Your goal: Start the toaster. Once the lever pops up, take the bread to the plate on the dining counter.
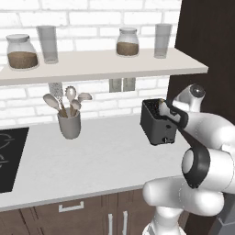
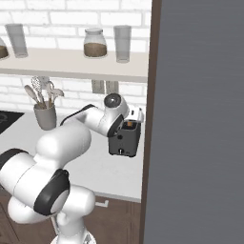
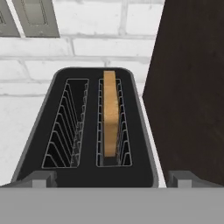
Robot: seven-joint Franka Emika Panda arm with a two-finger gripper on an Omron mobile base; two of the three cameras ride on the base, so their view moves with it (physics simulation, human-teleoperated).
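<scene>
White brick backs the grey-white worktop [image 1: 105,156] before me, with a grey utensil crock [image 1: 69,124] of spoons at its left. Further right stands the dark toaster [image 3: 87,175], hard against a dark cabinet side [image 3: 192,87]. Its left slot is bare; the bread [image 3: 111,116] stands on edge in the right slot. My gripper [image 3: 111,178] hovers above it, fingers spread wide, holding nothing.

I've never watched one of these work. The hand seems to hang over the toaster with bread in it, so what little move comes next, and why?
Probably a short descent toward the bread. It stands upright in the right-hand slot of the toaster, its top edge above the slot, and the open gripper sits above it with a finger on either side, touching nothing. Whether the lever has popped up can't be told.
</scene>
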